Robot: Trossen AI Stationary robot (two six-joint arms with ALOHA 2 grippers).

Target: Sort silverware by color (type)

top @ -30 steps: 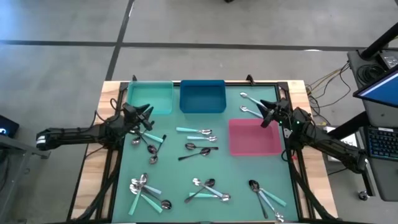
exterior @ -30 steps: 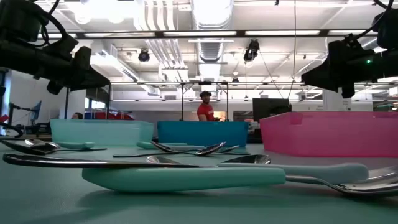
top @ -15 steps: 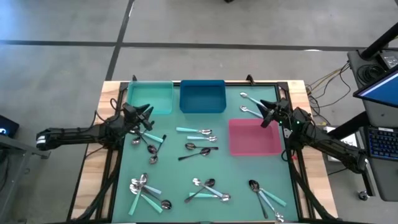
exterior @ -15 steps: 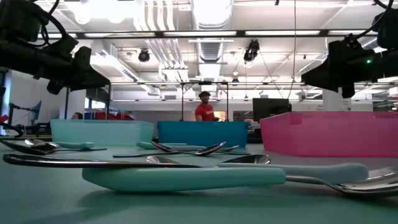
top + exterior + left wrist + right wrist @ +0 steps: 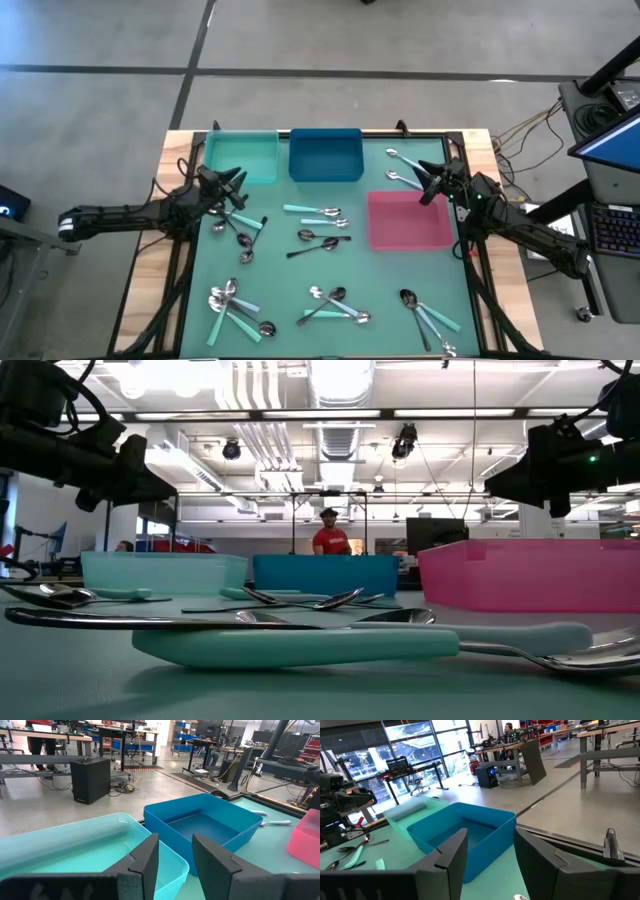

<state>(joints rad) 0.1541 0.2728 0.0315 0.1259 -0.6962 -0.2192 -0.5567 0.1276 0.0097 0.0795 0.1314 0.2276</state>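
Small spoons lie scattered flat on the green mat: a cluster (image 5: 318,226) in the middle, another (image 5: 234,306) near the left front, several (image 5: 335,304) at centre front, several (image 5: 428,315) at right front, and two spoons (image 5: 400,168) by the far right. Some are dark, some shiny, some have turquoise handles. My left gripper (image 5: 233,184) (image 5: 175,857) hovers open over the mat's left side, beside the turquoise bin (image 5: 241,158). My right gripper (image 5: 430,180) (image 5: 490,852) hovers open by the pink bin's (image 5: 409,220) far right corner. Neither holds anything.
Three shallow bins sit on the mat: turquoise at far left, blue (image 5: 326,156) at far centre, pink on the right. In the low view a turquoise-handled spoon (image 5: 300,642) lies close to the camera. A person in red (image 5: 329,532) stands in the room beyond the table.
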